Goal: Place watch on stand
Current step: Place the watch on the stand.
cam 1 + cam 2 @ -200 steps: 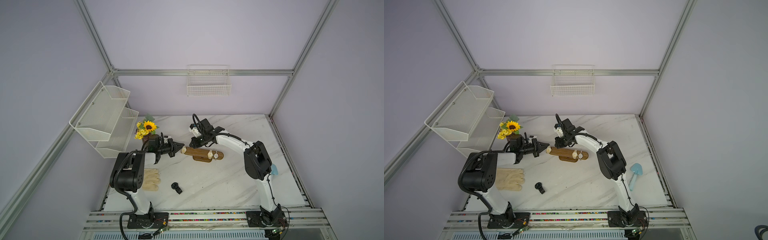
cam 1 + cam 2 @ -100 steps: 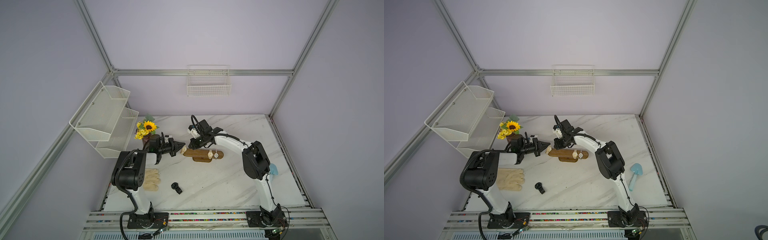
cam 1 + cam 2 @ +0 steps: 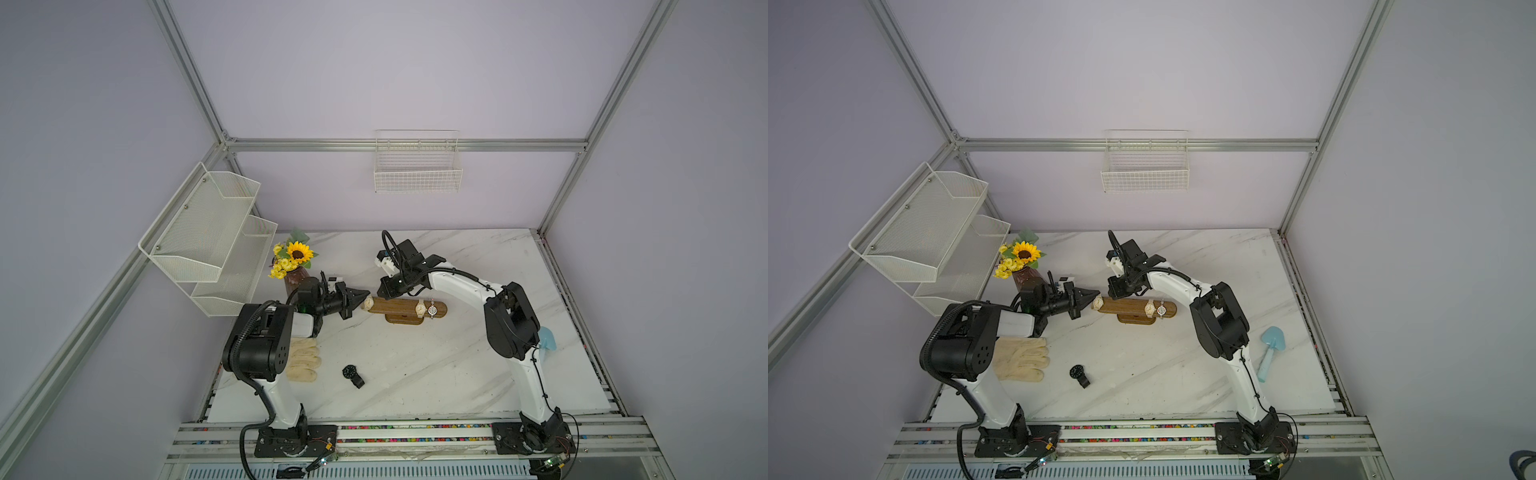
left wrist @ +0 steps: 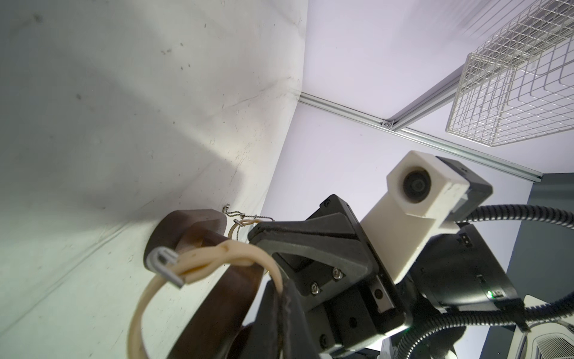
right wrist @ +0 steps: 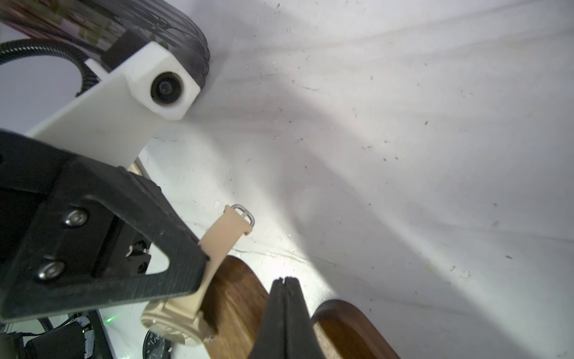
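Note:
The stand [image 3: 399, 306] [image 3: 1129, 306] is a brown wooden bar on an oval base, mid-table in both top views. My left gripper [image 3: 365, 296] [image 4: 284, 298] is shut on the strap of a beige watch [image 3: 367, 302] [image 4: 242, 253] at the bar's left end. The strap loop seems to lie round the tip of the bar [image 4: 223, 298]. My right gripper [image 3: 384, 291] [image 5: 285, 279] is shut and empty, its tip just over the bar [image 5: 236, 298] beside the beige watch [image 5: 222, 236]. A black watch [image 3: 352, 374] lies on the table near the front.
Two more watches [image 3: 420, 308] [image 3: 432, 309] hang on the bar's right half. Cream gloves [image 3: 303, 359] lie front left and a sunflower vase [image 3: 296, 257] stands behind my left arm. A blue scoop [image 3: 1271, 345] lies right. White shelves [image 3: 208, 232] and a wire basket [image 3: 417, 166] hang on the walls.
My right gripper has barely moved, still over the bar's left part beside the beige watch. My left gripper has held its place with the watch.

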`<state>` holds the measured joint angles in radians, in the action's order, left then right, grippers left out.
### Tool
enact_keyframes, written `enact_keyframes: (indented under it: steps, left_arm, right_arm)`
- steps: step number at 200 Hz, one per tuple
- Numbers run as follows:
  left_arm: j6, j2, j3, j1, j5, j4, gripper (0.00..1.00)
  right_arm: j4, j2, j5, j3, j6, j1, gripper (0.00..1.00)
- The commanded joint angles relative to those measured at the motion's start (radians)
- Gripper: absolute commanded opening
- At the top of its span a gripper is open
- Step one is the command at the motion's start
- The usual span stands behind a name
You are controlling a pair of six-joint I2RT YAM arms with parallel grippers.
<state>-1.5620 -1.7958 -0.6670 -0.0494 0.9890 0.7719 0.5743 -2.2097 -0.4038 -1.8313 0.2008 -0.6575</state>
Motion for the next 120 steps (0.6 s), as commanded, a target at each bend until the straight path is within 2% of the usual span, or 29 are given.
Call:
enact_keyframes:
  steps: [1, 38, 120]
  left_arm:
    - [-0.039, 0.003, 0.029, -0.007, -0.003, 0.117, 0.00]
    - [-0.091, -0.018, 0.058, -0.007, -0.010, 0.224, 0.00]
    - [-0.097, -0.044, 0.095, -0.010, -0.018, 0.273, 0.00]
  right_arm:
    - [0.008, 0.036, 0.010, 0.002, -0.010, -0.006, 0.00]
    - [0.016, 0.030, 0.015, -0.007, -0.012, -0.007, 0.00]
    - [0.022, 0.025, 0.020, -0.012, -0.013, -0.007, 0.00]
